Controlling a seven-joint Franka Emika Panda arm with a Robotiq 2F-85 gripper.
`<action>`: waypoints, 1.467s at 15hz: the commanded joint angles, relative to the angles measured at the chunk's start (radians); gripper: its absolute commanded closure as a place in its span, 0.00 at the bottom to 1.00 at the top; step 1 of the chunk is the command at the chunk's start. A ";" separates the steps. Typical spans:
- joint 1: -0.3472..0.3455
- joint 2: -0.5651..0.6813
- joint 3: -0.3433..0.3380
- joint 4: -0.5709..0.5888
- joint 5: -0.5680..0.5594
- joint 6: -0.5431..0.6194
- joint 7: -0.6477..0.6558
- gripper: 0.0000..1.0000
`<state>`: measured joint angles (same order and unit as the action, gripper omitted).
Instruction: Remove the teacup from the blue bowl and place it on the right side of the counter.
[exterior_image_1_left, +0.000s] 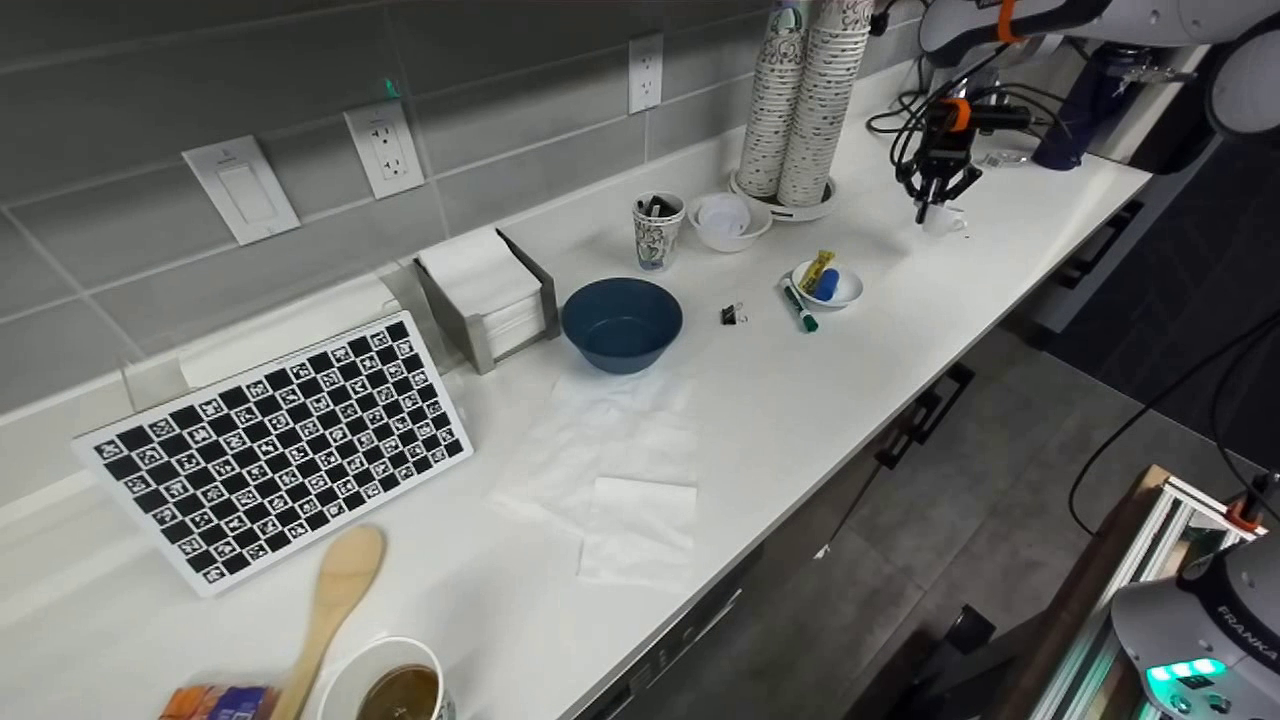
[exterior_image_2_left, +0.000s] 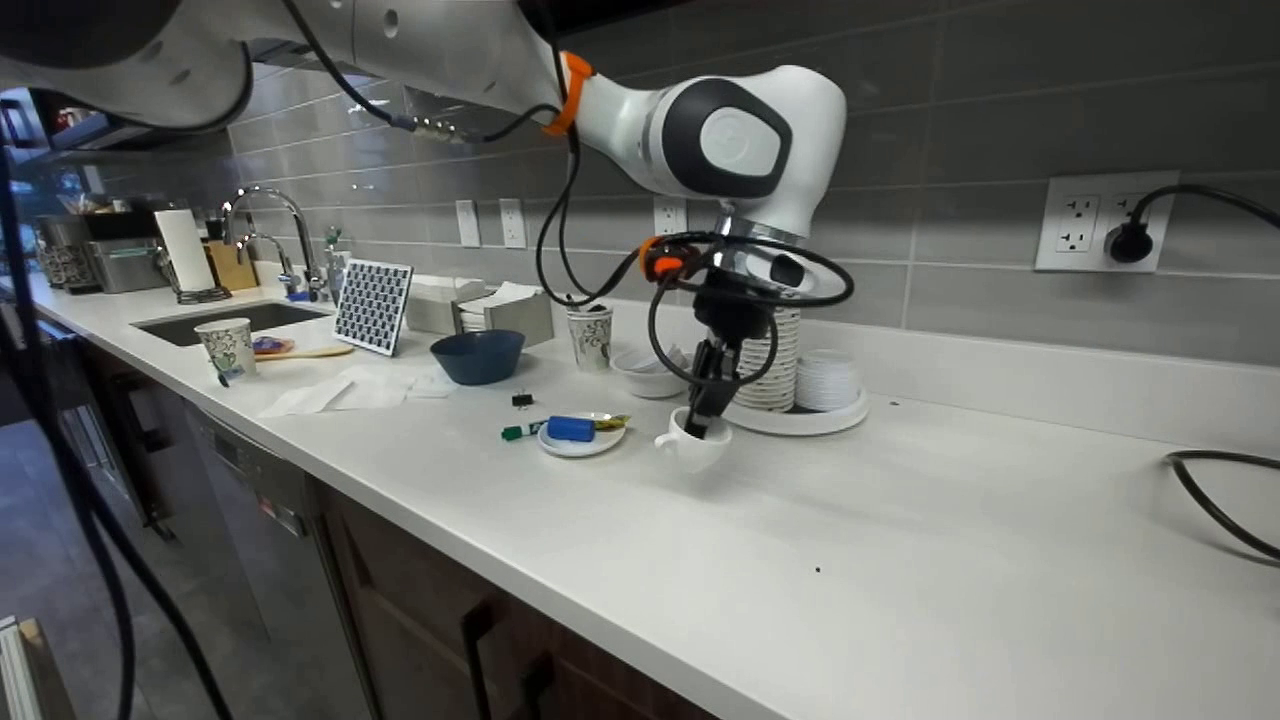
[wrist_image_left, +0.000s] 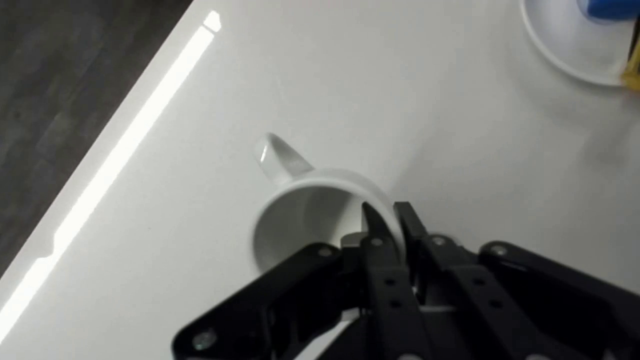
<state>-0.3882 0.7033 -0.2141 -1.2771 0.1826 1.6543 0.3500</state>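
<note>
The small white teacup (exterior_image_1_left: 945, 220) with a handle is over the counter (exterior_image_1_left: 800, 400), away from the blue bowl. My gripper (exterior_image_2_left: 702, 428) is shut on the rim of the teacup (exterior_image_2_left: 685, 455), one finger inside and one outside. The wrist view shows the gripper (wrist_image_left: 384, 210) on the rim, with the handle of the teacup (wrist_image_left: 287, 225) at its upper left. The cup looks slightly tilted; it is held clear of the counter (exterior_image_2_left: 900, 560). The blue bowl (exterior_image_1_left: 622, 325) stands upright with nothing in it; it also shows in an exterior view (exterior_image_2_left: 480, 358).
A small white plate (exterior_image_2_left: 580, 446) with a blue item and a yellow packet lies near the cup. A green marker (exterior_image_1_left: 798, 305) and a black clip (exterior_image_1_left: 733, 314) lie beside it. Stacked paper cups (exterior_image_1_left: 800, 110) and white bowls (exterior_image_1_left: 735, 235) stand along the wall.
</note>
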 joint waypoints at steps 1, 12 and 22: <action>-0.032 -0.001 -0.006 0.002 0.087 0.105 0.090 0.98; 0.121 0.020 -0.164 -0.093 -0.169 0.417 0.386 0.98; 0.031 0.113 -0.107 0.071 -0.090 0.174 0.360 0.98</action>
<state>-0.3193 0.7737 -0.3444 -1.2968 0.0586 1.8928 0.7039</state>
